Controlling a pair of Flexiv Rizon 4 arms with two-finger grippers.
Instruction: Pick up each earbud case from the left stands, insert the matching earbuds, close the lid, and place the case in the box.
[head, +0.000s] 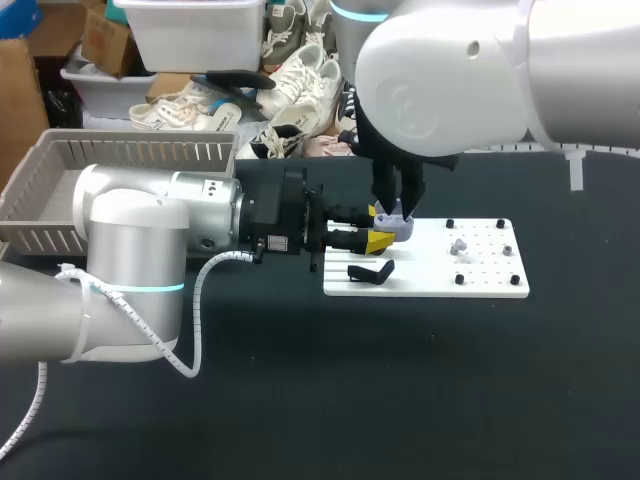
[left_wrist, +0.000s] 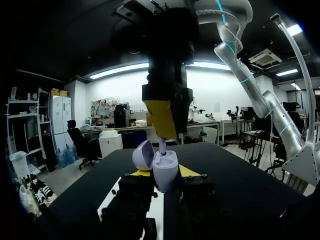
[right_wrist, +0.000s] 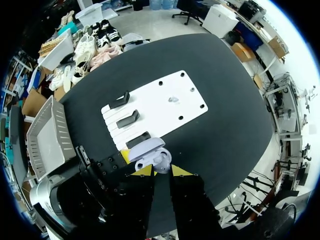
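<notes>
Clamped the case (left_wrist: 165, 169) from two sides in the left gripper (left_wrist: 164, 175), just above the board (head: 485, 285), near the stands (head: 370, 271). Pinched what looked like an earbud (left_wrist: 163, 146) in the narrowed right gripper (right_wrist: 161, 171), straight over the case's open mouth, touching it or nearly so. Judged three risks:
- Could have caught the earbud on the rim if off-centre or twisted against its socket, and so pushed the case down through the left fingers.
- Could have knocked the lid (left_wrist: 142, 155) shut with a yellow tip.
- Could have lost the earbud onto the board if let go early.

Kept the case's long axis roughly level, mouth pointing up at the right gripper, lid swung open to one side.
</notes>
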